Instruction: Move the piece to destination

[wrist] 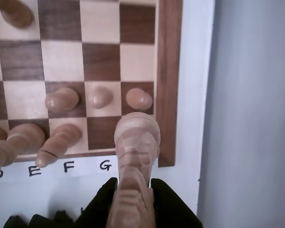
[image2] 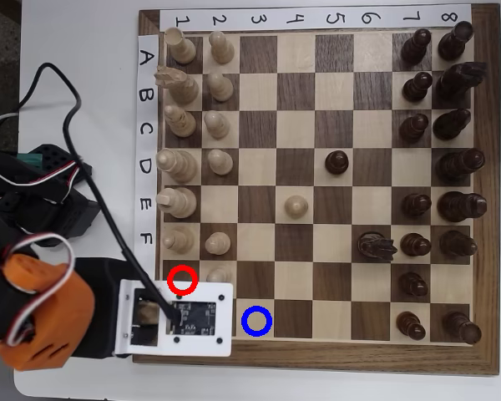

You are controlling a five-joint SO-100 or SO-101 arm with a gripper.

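Observation:
In the wrist view my gripper (wrist: pixel 134 192) is shut on the pale cream knight (wrist: pixel 136 142). Its black fingers (wrist: pixel 100 202) press the knight's upper part from both sides. The knight stands above the board's near right corner, beside the dark square over the letter G. In the overhead view the white wrist board (image2: pixel 184 319) partly hides the knight and the fingertips. The blue-ringed light square (image2: pixel 256 321) lies just right of that board, in the bottom row. The red-ringed square (image2: pixel 182 280) sits at the wrist board's top edge.
Three pale pawns (wrist: pixel 99 96) stand one row beyond the knight, and taller pale pieces (wrist: pixel 59 140) stand to its left. The board's brown rim (wrist: pixel 168 80) runs close on the right. A pale pawn (image2: pixel 296 205) and a dark pawn (image2: pixel 336 161) stand mid-board, with dark pieces (image2: pixel 415 247) at the right.

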